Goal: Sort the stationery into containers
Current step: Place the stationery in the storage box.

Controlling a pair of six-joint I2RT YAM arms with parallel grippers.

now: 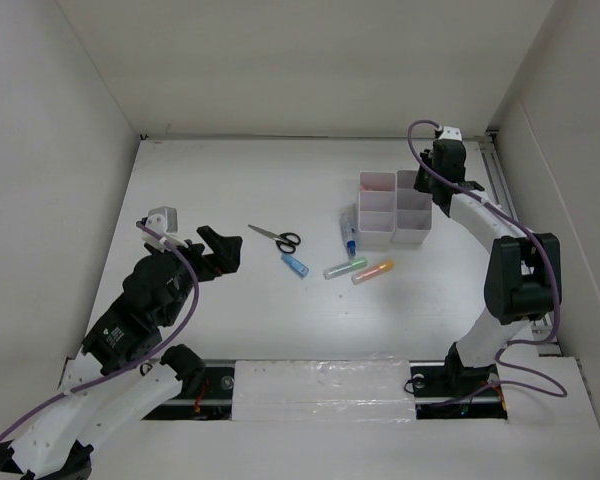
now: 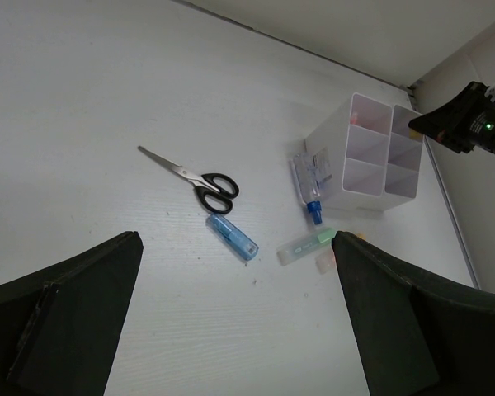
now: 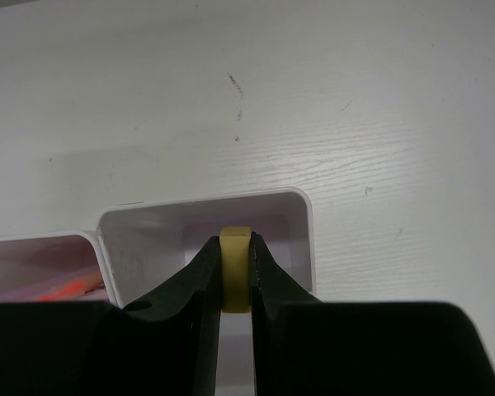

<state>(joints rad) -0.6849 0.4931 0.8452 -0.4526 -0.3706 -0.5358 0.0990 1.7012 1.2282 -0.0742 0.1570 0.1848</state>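
1 block (image 3: 234, 276) pinched by R end effector (image 3: 234, 244), angled over organiser (image 3: 305, 239).

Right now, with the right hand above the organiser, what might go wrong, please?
The right hand pinches a small yellow piece over one compartment of the white organiser; released off-centre, it might strike the rim and bounce out. The bottle lies beside the organiser, so a nudge could shift it.

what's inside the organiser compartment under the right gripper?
The right gripper is shut on a small yellow item at that compartment's mouth. Visible walls look bare; the fingers cover most of its floor. The neighbouring compartment shows something red-orange.
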